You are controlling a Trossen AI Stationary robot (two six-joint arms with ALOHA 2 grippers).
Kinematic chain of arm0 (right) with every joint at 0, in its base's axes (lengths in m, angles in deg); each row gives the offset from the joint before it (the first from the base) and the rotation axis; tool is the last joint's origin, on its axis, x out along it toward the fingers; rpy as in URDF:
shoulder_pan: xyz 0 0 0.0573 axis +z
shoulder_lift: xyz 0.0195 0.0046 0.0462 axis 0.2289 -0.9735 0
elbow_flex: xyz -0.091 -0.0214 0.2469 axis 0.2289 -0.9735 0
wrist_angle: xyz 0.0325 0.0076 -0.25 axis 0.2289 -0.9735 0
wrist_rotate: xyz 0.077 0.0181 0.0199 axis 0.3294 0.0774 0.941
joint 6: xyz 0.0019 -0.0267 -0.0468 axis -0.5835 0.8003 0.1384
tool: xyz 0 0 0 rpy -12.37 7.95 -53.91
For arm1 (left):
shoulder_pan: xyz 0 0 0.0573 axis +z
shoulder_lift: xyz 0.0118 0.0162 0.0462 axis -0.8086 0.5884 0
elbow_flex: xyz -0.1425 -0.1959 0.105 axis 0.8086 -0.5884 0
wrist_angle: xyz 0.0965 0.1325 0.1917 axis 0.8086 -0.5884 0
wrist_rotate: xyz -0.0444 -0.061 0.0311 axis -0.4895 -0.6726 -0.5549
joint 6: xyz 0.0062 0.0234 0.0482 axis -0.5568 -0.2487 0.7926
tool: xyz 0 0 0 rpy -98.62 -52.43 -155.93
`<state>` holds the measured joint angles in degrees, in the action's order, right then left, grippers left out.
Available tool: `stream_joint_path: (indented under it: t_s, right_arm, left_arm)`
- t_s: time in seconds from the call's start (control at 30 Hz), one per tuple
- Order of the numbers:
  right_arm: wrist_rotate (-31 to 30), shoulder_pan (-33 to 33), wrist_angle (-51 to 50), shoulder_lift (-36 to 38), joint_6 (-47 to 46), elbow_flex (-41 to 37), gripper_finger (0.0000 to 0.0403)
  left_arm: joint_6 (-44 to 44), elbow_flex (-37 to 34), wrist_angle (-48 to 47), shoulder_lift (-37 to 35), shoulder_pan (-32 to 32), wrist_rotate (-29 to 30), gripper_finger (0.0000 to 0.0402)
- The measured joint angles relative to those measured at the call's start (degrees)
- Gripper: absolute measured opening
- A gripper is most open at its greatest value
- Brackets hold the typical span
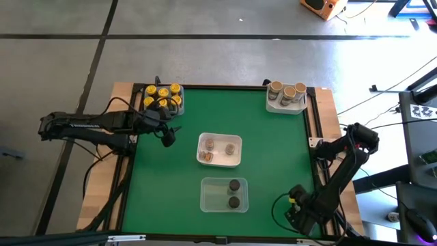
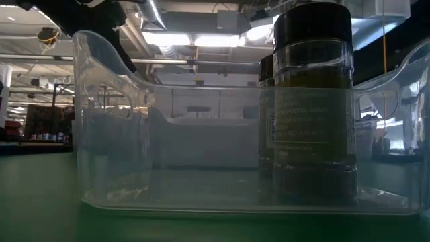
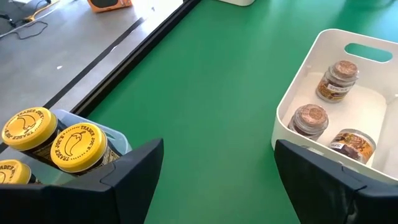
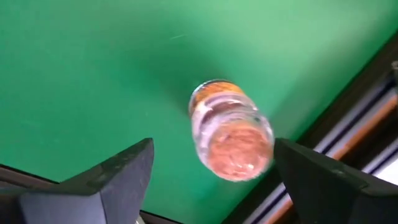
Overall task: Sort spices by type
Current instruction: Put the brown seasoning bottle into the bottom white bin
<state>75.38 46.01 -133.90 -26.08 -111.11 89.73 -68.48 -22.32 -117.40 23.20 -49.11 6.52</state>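
Note:
My left gripper point(image 1: 168, 137) point(image 3: 217, 149) is open over the green mat, between the bin of yellow-lidded jars point(image 1: 162, 99) point(image 3: 76, 148) and the white bin point(image 1: 219, 149) point(image 3: 373, 93). The white bin holds three grey-brown-lidded jars point(image 3: 309, 118). Tan-lidded jars point(image 1: 287, 92) stand in a bin at the far right corner. Two dark-lidded jars point(image 1: 233, 193) point(image 2: 312, 101) stand in the clear bin. My right gripper point(image 1: 293, 203) point(image 4: 212, 149) is open near the table's right edge. A tan-lidded jar point(image 4: 230, 130) stands upright on the mat between its fingers, apart from both.
Black rails point(image 1: 313, 130) run along the mat's right edge, close to the standing jar. Bare green mat point(image 1: 273, 157) lies between the bins. The right arm is folded at the table's right side; cables hang off both sides.

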Motion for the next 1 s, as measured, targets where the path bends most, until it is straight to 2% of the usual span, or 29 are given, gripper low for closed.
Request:
stream_joint_path:
  t_s: [0.1,0.2,0.5,0.73,1.0]
  right_arm:
    - [0.17,0.02,1.06,-1.05,0.22,0.00,0.0329]
    - [0.54,0.02,1.20,-1.37,0.20,0.00,0.0308]
    - [0.00,0.04,0.63,-1.34,0.81,0.04,0.0173]
    - [-2.53,-0.89,0.31,-1.29,3.62,0.04,0.0172]
    - [-9.36,-7.05,-0.87,-1.26,12.88,2.47,0.0182]
  left_arm:
    - [0.02,0.00,0.00,0.00,0.00,0.00,0.0306]
    - [0.04,0.00,0.00,0.00,0.00,-0.01,0.0306]
    - [0.04,0.00,-0.01,0.00,0.00,0.00,0.0306]
    - [0.48,0.00,0.00,0.00,0.00,0.00,0.0306]
    - [0.50,0.00,0.00,0.00,0.00,-0.02,0.0306]
